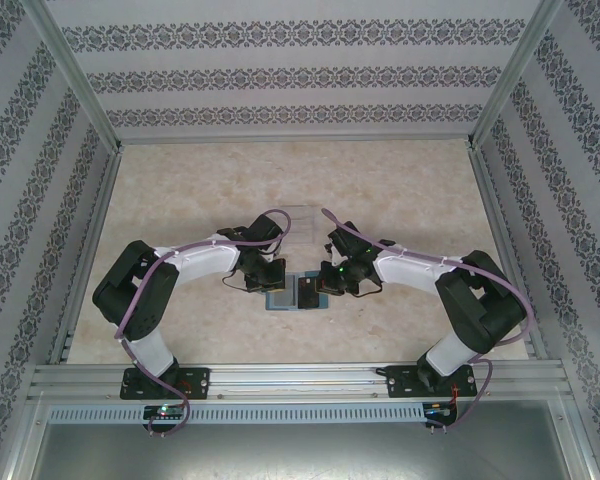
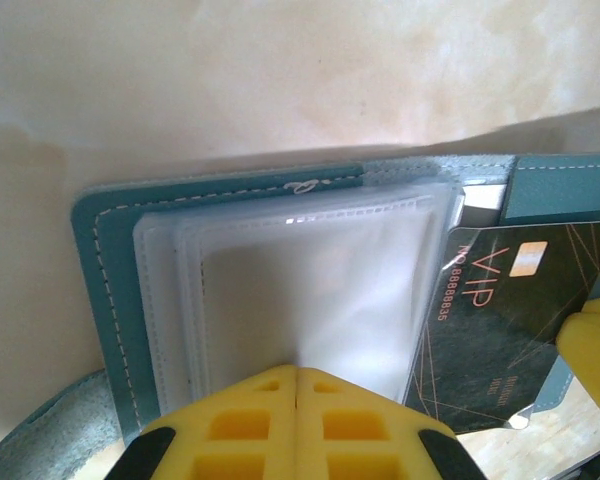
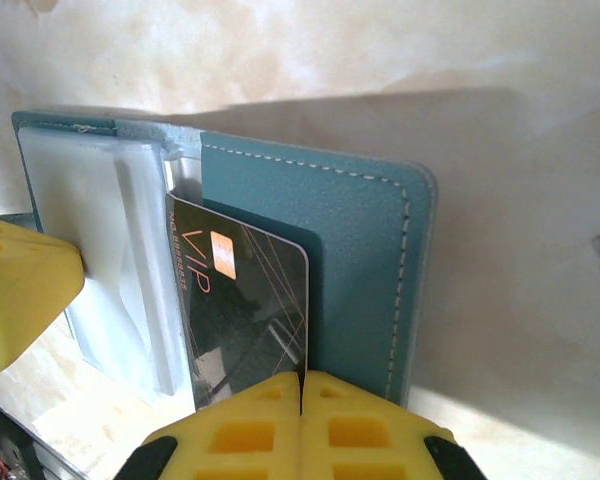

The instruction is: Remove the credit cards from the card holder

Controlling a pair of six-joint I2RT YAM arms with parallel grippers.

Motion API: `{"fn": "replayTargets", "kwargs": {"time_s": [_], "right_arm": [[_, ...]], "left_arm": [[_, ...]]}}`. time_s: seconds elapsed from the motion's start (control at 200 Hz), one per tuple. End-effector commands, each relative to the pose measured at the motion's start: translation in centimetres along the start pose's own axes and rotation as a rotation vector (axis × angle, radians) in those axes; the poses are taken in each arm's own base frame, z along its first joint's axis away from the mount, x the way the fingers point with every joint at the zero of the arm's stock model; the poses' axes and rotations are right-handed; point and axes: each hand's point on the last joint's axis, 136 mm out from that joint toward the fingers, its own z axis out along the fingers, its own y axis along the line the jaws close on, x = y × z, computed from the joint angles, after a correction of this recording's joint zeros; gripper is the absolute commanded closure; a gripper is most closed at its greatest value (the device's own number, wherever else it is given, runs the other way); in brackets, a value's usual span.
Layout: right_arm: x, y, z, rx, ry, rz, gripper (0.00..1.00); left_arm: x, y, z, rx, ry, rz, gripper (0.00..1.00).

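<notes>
The teal card holder [image 1: 298, 296] lies open on the table between both arms. In the left wrist view its left half [image 2: 105, 280] carries a stack of clear sleeves [image 2: 310, 290]. My left gripper [image 2: 298, 372] is shut, its tips resting on the near edge of those sleeves. A dark credit card [image 3: 245, 300] marked VIP lies on the right half [image 3: 365, 250], and its near corner [image 2: 500, 400] sticks out past the holder's edge. My right gripper [image 3: 302, 378] is shut, with its tips on the card's near edge. Any other credit cards are hidden.
A clear plastic tray [image 1: 302, 222] lies just behind the holder. The holder's closing tab [image 2: 40, 440] trails off its left side. The two grippers [image 1: 280, 283] [image 1: 327, 283] stand close together over the holder. Patterned walls and metal rails [image 1: 90, 250] enclose the table.
</notes>
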Motion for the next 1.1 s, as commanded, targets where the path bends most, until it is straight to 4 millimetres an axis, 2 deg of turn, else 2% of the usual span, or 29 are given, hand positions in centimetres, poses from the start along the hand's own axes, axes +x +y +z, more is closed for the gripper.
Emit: {"fn": "replayTargets", "kwargs": {"time_s": [0.0, 0.23, 0.619, 1.094], "right_arm": [[-0.6, -0.1, -1.0, 0.034, -0.029, -0.014, 0.95], [-0.7, 1.6, -0.8, -0.004, -0.027, -0.028, 0.94], [-0.3, 4.7, -1.1, -0.076, -0.026, -0.046, 0.85], [0.0, 4.6, -1.2, -0.05, -0.027, -0.049, 0.89]], "left_arm": [[0.7, 1.1, 0.1, -0.059, 0.016, 0.008, 0.96], [0.7, 1.1, 0.1, -0.056, 0.014, 0.009, 0.96], [0.6, 0.8, 0.1, -0.047, 0.016, 0.01, 0.96], [0.5, 0.6, -0.5, -0.041, -0.007, 0.015, 0.96]]}}
